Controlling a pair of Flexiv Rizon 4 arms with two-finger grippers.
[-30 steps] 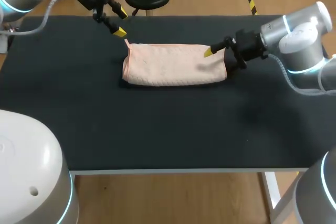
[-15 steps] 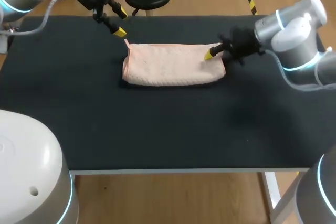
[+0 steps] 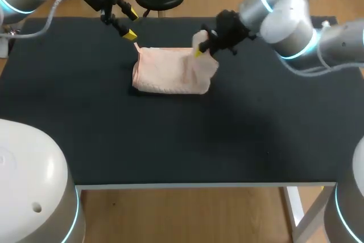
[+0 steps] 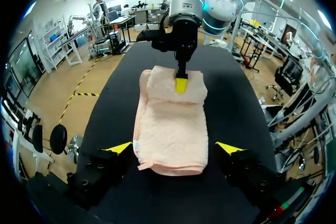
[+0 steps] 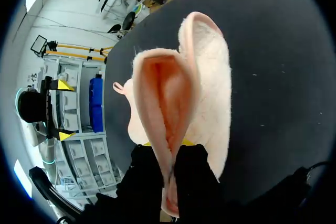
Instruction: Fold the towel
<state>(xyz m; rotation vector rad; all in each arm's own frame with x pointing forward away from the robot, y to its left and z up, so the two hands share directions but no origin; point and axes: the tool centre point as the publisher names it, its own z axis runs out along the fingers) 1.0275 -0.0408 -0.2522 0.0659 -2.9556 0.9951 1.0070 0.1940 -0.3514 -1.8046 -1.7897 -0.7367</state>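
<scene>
1. Black matte tabletop point(image 3: 170, 146): its near half lies in front of the cloth in the head view.
2. Pale peach-pink terry towel point(image 3: 168, 73): lies left of the middle of the table's far half. It is already doubled into a long band with a rounded fold along its near edge. The surface shows a fine looped pile and no print can be made out. Its right end is held up off the table and curls back over the rest of the band. The right wrist view point(image 5: 210, 93) shows this raised end as two open layers, deeper pink inside.
3. Small pink hanging loop point(image 3: 137, 45): sewn at the towel's far left corner and standing out from the edge.
4. Right gripper point(image 3: 199, 49): comes in from the right, past the middle. Its fingers are closed tight on the raised towel end, with the edge pinched between them point(image 5: 168, 153).
5. Left gripper point(image 3: 132, 25): sits at the far left, just beside the loop. Its yellow-tipped fingers are spread wide and hold nothing. In the left wrist view point(image 4: 174, 148) the towel's end lies between and ahead of them.
</scene>
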